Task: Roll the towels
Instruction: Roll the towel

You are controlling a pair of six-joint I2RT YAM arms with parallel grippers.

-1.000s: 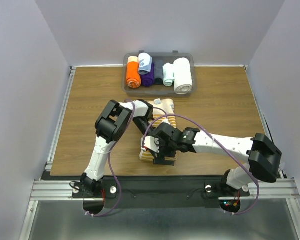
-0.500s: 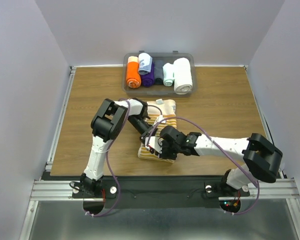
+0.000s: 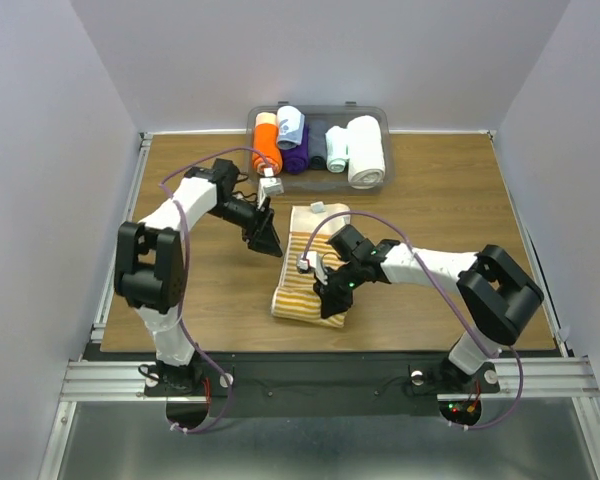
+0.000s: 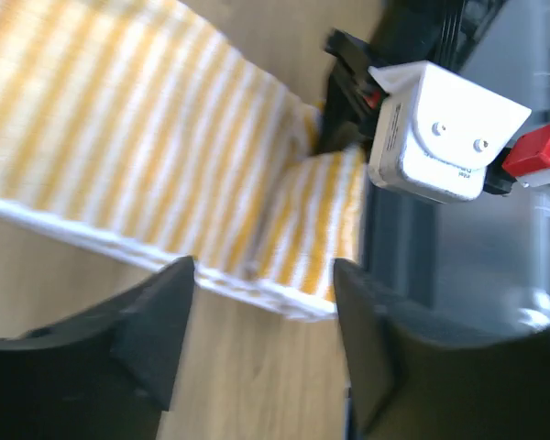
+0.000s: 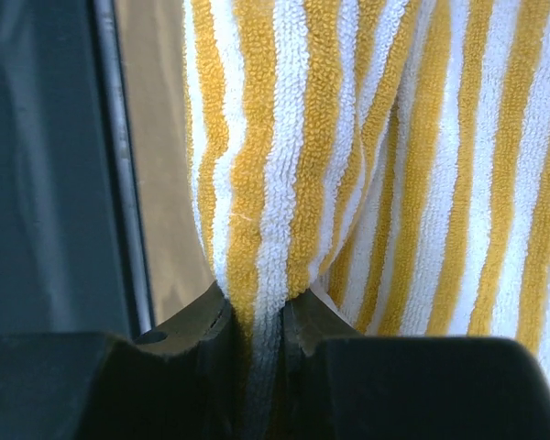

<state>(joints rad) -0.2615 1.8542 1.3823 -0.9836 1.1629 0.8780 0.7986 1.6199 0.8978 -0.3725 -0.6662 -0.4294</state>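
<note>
The striped towel (image 3: 308, 268), its near end folded over, lies on the wooden table (image 3: 435, 205), a little left of the middle, between the two arms. Its long axis runs from the near edge of the table toward the far edge, with the far end leaning slightly to the right, so one short end points to the arm bases and the other to the tray (image 3: 370, 111). The stripes are yellow-orange and white, and in the left wrist view they go across the width of the towel (image 4: 119, 128), not along its length. From above, the far part looks more plain yellow, and a small white label sits at the far edge. The cloth is looped terry, seen clearly in the right wrist view (image 5: 412, 165). The right gripper (image 3: 332, 300) is at the near right corner of the towel, and its jaws are pressed together on a fold of the cloth (image 5: 257, 321), which rises a little from the table there. The left gripper (image 3: 269, 242) hangs over bare wood just beside the left long edge, with its jaws spread wide and nothing between them (image 4: 261, 275). In the tray at the far edge lie several rolled cloths, among them an orange roll (image 3: 266, 146) and a thick white roll (image 3: 366, 150).
</note>
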